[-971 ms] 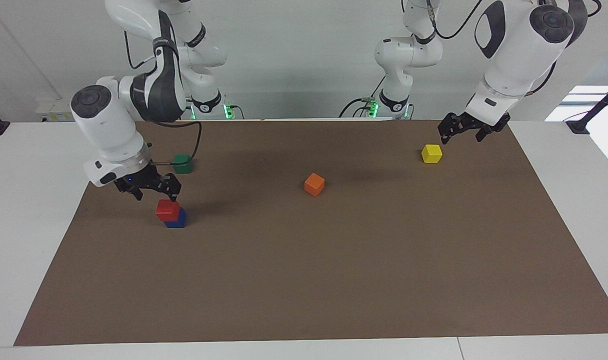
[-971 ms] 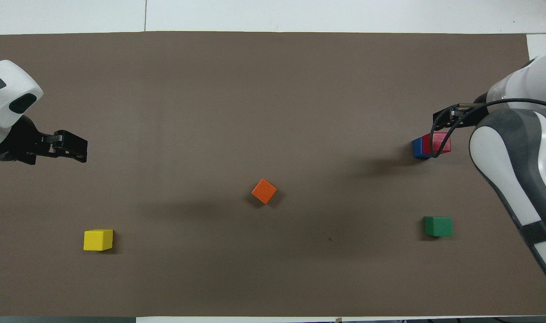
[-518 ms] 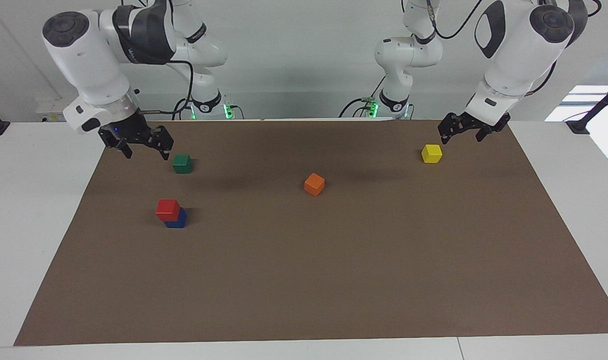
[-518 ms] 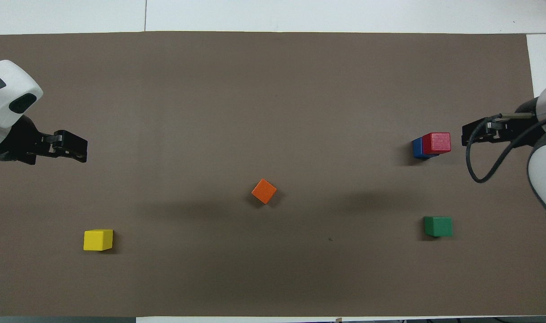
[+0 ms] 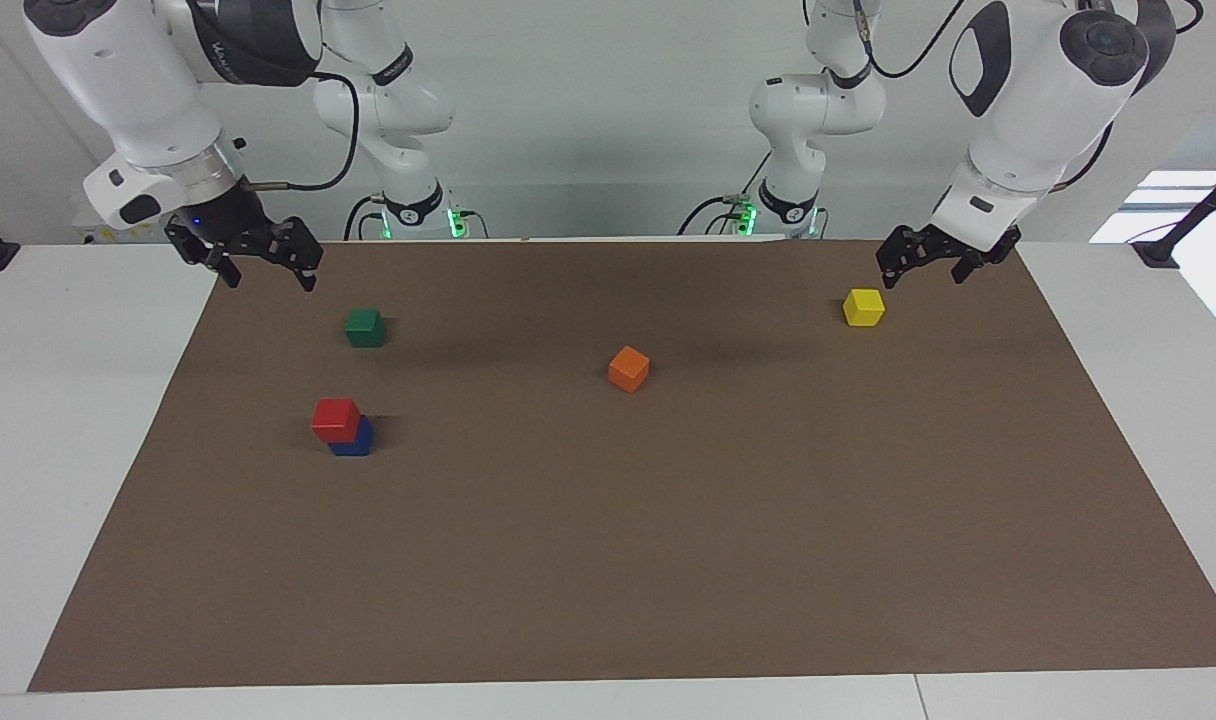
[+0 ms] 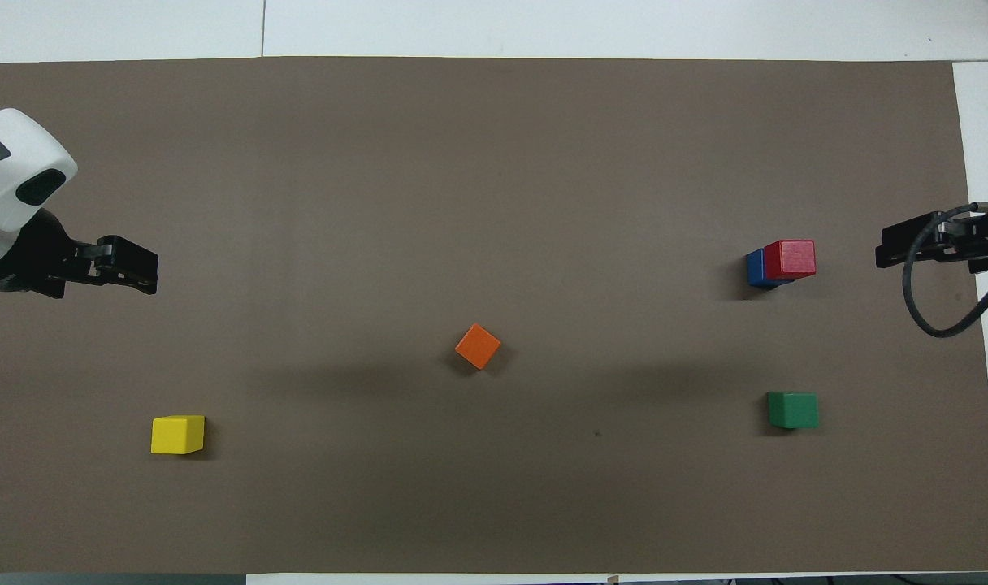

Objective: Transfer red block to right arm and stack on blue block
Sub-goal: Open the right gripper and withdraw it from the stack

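The red block (image 5: 335,418) (image 6: 790,258) rests on top of the blue block (image 5: 356,441) (image 6: 755,268), set a little off-centre, toward the right arm's end of the mat. My right gripper (image 5: 268,280) (image 6: 884,248) hangs open and empty, high over the mat's edge at that end, well clear of the stack. Over the mat's edge at the left arm's end, my left gripper (image 5: 921,275) (image 6: 154,272) waits open with nothing in it.
A green block (image 5: 365,327) (image 6: 793,409) lies nearer to the robots than the stack. An orange block (image 5: 629,368) (image 6: 478,346) sits mid-mat. A yellow block (image 5: 863,307) (image 6: 177,435) lies below the left gripper. The brown mat (image 5: 668,560) covers the white table.
My right gripper has risen from just above the red block and pulled away toward its own end of the table. The red block stays on the blue one. The left arm has not moved.
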`<control>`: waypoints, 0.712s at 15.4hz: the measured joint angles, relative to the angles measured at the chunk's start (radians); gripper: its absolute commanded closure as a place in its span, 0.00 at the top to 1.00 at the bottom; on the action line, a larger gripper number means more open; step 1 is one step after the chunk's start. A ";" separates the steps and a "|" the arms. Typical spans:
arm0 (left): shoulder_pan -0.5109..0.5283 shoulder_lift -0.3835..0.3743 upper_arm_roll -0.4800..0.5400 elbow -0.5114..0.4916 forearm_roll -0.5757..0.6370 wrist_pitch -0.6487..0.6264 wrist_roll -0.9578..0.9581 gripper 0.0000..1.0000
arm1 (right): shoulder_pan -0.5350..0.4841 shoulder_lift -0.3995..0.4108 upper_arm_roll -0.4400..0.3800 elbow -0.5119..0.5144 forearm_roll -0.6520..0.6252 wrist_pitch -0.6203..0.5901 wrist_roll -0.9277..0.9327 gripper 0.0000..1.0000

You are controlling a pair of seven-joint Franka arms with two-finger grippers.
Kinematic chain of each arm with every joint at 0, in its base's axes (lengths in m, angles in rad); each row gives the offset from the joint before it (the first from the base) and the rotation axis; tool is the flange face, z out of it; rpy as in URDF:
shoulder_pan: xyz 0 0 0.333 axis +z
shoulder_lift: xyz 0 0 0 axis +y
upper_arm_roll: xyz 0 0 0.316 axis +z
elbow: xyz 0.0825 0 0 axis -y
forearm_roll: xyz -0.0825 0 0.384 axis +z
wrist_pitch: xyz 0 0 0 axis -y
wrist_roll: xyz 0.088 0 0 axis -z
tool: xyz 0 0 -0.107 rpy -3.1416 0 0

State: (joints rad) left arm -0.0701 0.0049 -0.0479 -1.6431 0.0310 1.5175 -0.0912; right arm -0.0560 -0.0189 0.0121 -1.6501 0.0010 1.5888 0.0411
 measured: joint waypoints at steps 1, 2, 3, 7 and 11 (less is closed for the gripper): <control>0.000 0.000 0.000 0.000 0.000 0.000 0.000 1.00 | -0.001 0.001 0.000 0.000 0.000 0.003 -0.005 1.00; 0.000 0.000 0.000 0.000 0.000 0.000 0.000 1.00 | -0.001 0.001 0.000 0.001 0.000 0.004 -0.006 1.00; 0.000 0.000 0.001 0.000 0.000 0.000 0.000 1.00 | -0.001 0.001 0.000 0.001 0.000 0.004 -0.006 1.00; 0.000 0.000 0.001 0.000 0.000 0.000 0.000 1.00 | -0.001 0.002 0.000 0.001 0.000 0.005 -0.006 1.00; 0.000 0.000 0.001 0.000 0.000 0.000 0.000 1.00 | -0.001 0.002 0.001 0.001 0.000 0.009 -0.006 1.00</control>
State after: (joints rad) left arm -0.0701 0.0049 -0.0473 -1.6431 0.0310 1.5175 -0.0912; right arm -0.0571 -0.0169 0.0129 -1.6494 0.0010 1.5976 0.0354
